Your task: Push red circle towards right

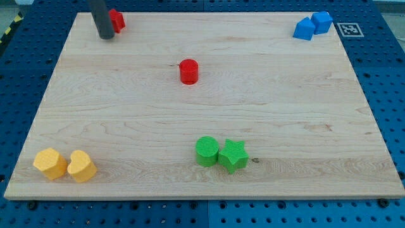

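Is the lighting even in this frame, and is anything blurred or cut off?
Camera view: lighting is soft and even, no glare on the board; red circle is sharp with a faint shadow; my tip is slightly soft, the rod cropped at the view's top, partly hiding another red block.

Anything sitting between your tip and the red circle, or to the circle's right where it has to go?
Nothing visible. My tip is at the view's top left, beside another red block; the board between it and the red circle is bare. Rightward is bare too: the blue blocks sit higher, the green blocks lower.
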You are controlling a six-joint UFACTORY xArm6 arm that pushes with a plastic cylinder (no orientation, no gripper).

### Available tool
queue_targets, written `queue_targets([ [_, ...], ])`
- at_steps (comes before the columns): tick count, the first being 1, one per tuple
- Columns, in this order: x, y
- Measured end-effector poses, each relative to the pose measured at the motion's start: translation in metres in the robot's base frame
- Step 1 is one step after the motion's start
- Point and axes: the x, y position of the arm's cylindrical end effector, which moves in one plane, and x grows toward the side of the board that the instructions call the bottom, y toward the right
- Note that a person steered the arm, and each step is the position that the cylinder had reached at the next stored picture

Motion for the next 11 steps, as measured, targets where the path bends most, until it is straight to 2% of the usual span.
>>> queue_targets([
  [2,0.103,0.057],
  [3,0.120,0.061],
  [5,0.119,0.074],
  [7,0.094,0.173],
  [9,0.094,0.186],
  [11,0.095,0.252],
])
